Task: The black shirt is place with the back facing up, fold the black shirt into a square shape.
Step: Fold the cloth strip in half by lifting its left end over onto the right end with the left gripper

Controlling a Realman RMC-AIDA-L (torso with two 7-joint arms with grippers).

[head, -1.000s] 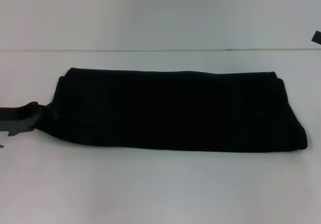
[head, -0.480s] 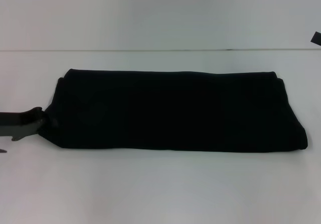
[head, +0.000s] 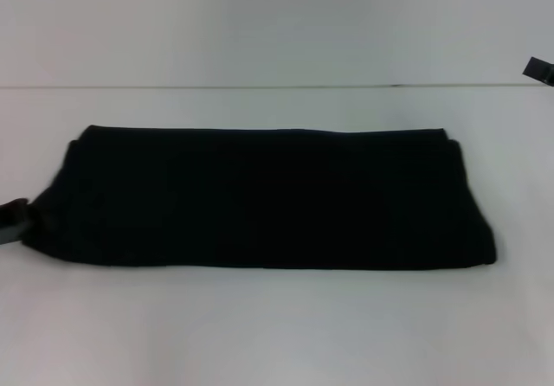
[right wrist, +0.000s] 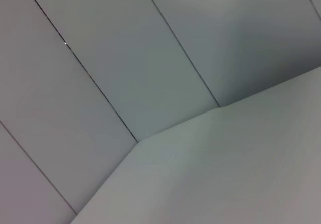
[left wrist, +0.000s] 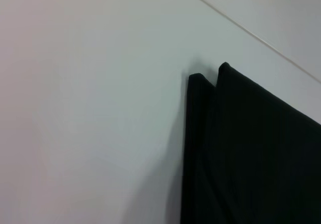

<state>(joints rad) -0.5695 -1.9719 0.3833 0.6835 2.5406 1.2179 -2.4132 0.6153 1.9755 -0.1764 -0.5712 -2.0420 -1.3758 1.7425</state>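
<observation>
The black shirt (head: 260,197) lies folded into a long, wide band across the white table (head: 277,325). In the left wrist view its layered far-left corner (left wrist: 220,88) shows, with the cloth running off the picture's edge. My left gripper (head: 12,221) shows only as a dark grey piece at the view's left border, right against the shirt's left end. Where it meets the cloth is lost in black. My right wrist camera sees only table and wall.
A small black piece (head: 537,67) sticks in at the far right, above the table's back edge (head: 277,86); I cannot tell what it is. A pale panelled wall (right wrist: 100,58) stands behind. Bare white table surrounds the shirt.
The shirt has slid left and a little toward me. The left gripper has drawn back left with it, almost out of view. The small black piece at far right has shifted slightly left.
</observation>
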